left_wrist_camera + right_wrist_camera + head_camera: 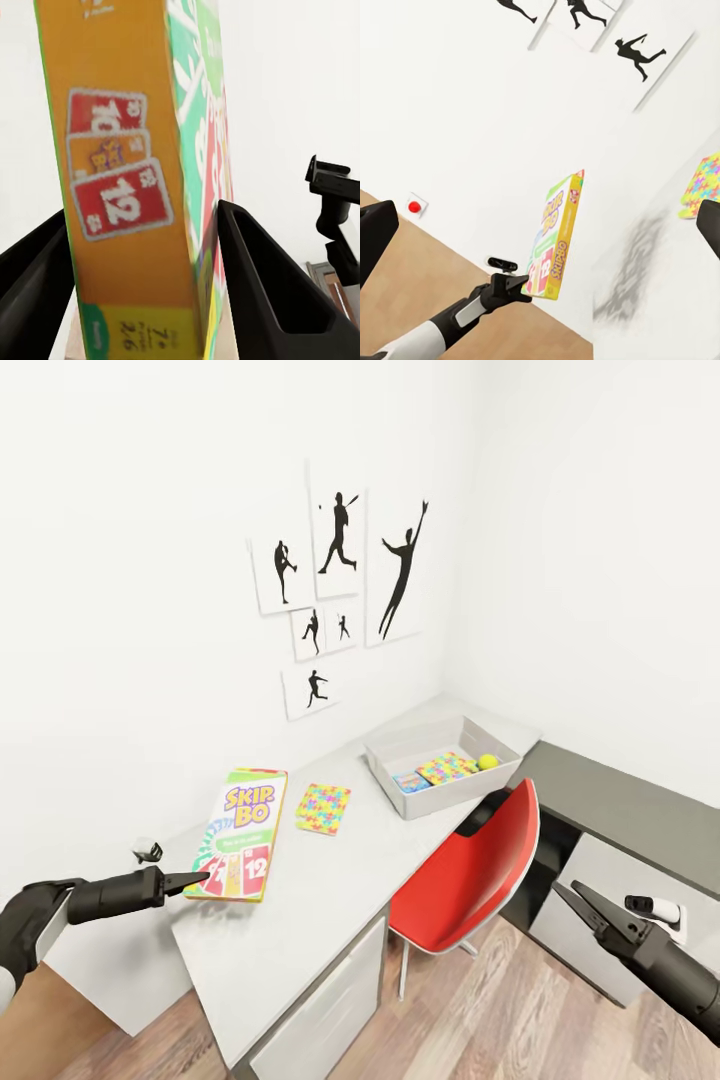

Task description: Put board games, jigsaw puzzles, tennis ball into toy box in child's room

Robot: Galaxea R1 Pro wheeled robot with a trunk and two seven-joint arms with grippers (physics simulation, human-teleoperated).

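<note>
Left gripper (196, 880) clamped on near edge of SKIP BO box (240, 832), box held upright above table (300, 920). Right gripper (580, 900) empty, fingers spread, held low beside red chair (470, 875). Just beyond held box: jigsaw puzzle (323, 807) flat on table. Farther along: toy box (395, 775), second puzzle (446, 767), tennis ball (487, 762), blue game box (411, 781) seen inside.

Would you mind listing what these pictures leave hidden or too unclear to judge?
- Toy box, head view: its near wall hides the lower contents; the blue item is too small to identify.
- SKIP BO box, left wrist view: cut off by the frame's edges; print blurred.
</note>
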